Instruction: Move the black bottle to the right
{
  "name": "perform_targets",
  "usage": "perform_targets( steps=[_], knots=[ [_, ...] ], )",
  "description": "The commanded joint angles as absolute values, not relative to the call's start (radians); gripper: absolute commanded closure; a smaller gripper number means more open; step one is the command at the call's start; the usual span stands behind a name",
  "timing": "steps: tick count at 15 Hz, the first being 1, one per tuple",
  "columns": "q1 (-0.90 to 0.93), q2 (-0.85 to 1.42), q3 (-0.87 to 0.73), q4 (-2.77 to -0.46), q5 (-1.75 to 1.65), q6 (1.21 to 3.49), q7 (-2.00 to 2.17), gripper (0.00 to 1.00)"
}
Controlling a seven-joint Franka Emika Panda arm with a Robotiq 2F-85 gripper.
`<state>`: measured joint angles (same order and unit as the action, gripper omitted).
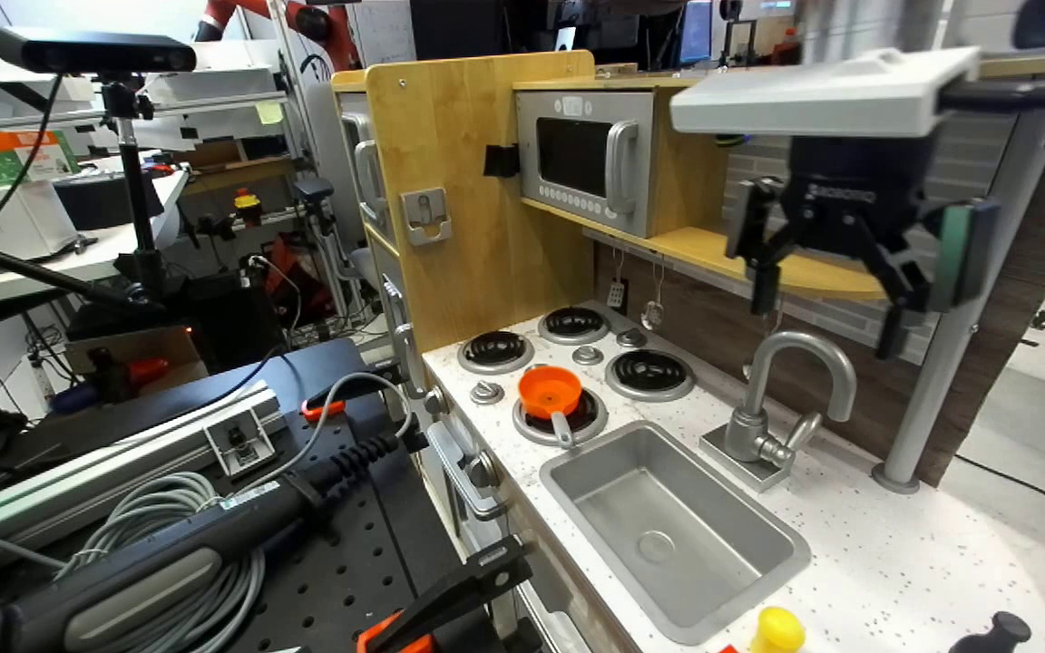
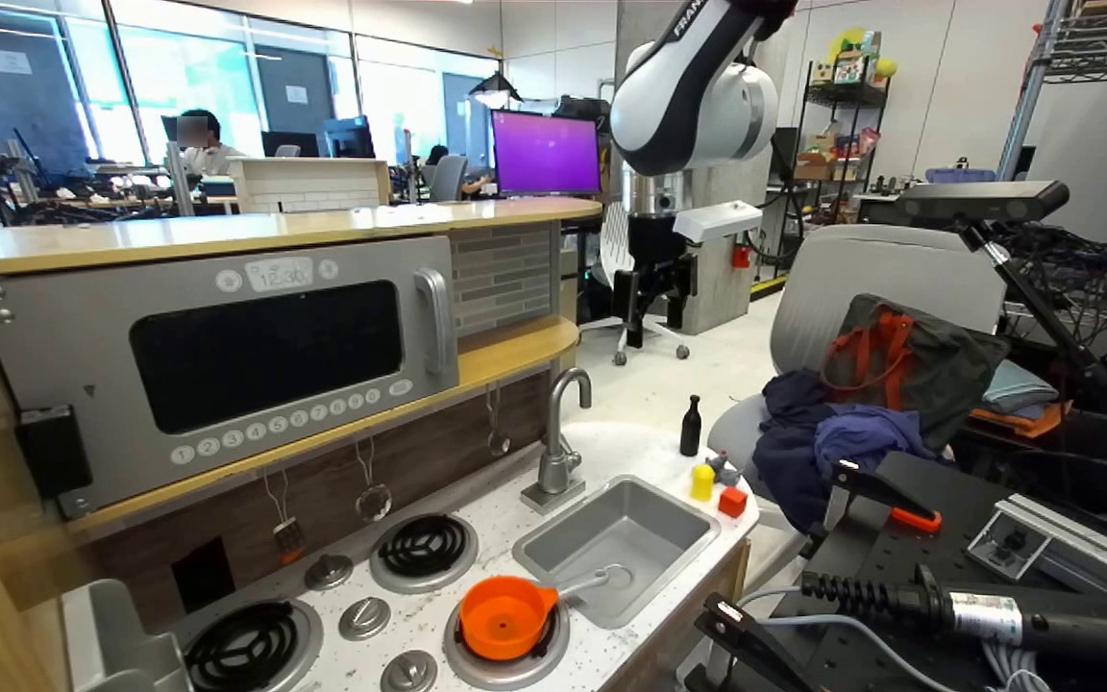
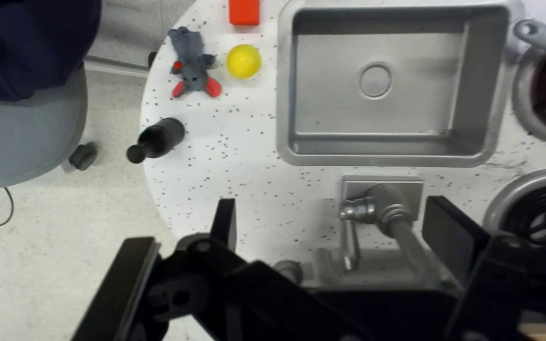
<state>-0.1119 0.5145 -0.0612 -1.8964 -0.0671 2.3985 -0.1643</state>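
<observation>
The small black bottle (image 2: 690, 430) stands upright on the white speckled counter (image 2: 616, 442), near its rounded end, in an exterior view. In another exterior view only the top of the bottle (image 1: 994, 633) shows at the lower edge. In the wrist view the bottle (image 3: 161, 137) is at upper left, beside the counter's curved edge. My gripper (image 1: 827, 313) is open and empty, high above the counter near the tap. In the wrist view the open fingers (image 3: 332, 208) lie on either side of the tap in the picture, apart from the bottle.
The silver tap (image 1: 776, 363) rises beneath the gripper, beside the sink (image 1: 568, 473). A yellow round object (image 3: 243, 61), a grey plush toy (image 3: 192, 71) and a red block (image 3: 244, 12) lie near the bottle. A wooden shelf (image 1: 758, 263) and grey post (image 1: 967, 317) stand close by.
</observation>
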Motion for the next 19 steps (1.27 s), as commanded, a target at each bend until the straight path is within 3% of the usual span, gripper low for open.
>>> perform_targets(
  steps=[1,10,19],
  knots=[
    [-0.067,0.325,-0.017,-2.141,-0.057,2.464,-0.142,0.00],
    [0.036,-0.005,0.066,-2.526,-0.013,2.469,-0.086,0.00],
    [0.040,0.018,0.062,-2.536,-0.010,2.454,-0.093,0.00]
  ],
)
